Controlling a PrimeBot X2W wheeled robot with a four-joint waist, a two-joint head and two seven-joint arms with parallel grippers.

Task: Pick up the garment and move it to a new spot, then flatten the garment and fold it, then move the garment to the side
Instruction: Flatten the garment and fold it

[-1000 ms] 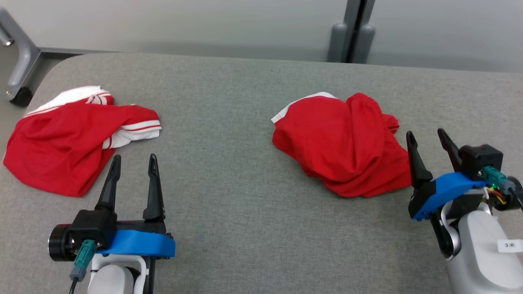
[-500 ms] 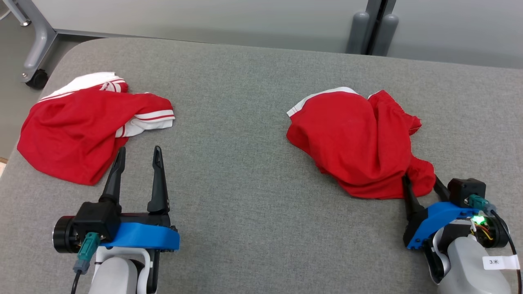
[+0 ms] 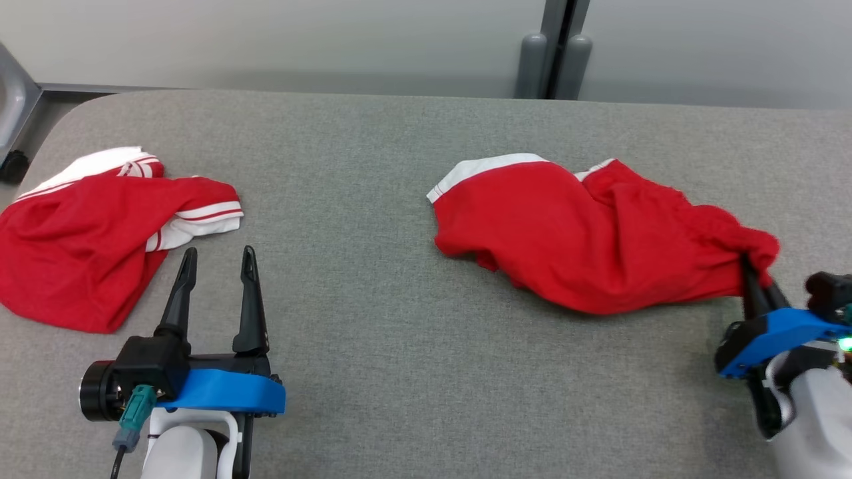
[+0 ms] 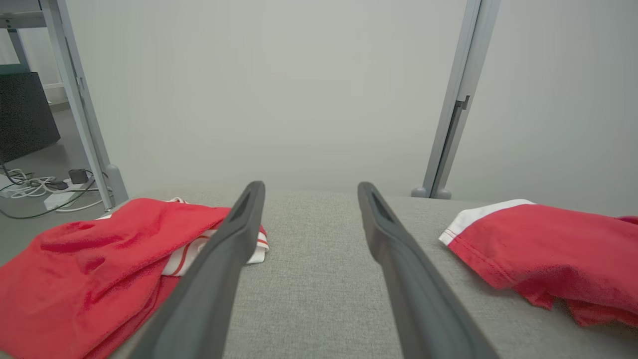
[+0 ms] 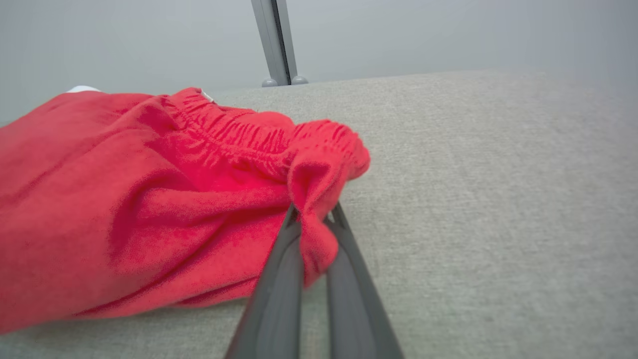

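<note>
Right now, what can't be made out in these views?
Right pincer tips: head view, buried in the bunched waistband of the right garment.
How many layers it pinches: right wrist view, folds hide this.
Left garment: head view, cut off by the left edge.

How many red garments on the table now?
2. Red garment with striped white cuffs lies far left; red garment with white hem, right side, pinched by right gripper.

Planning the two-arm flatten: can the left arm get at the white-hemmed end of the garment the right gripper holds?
Probably yes. The left gripper is open, and only bare table lies between it and the white hem of the garment.
</note>
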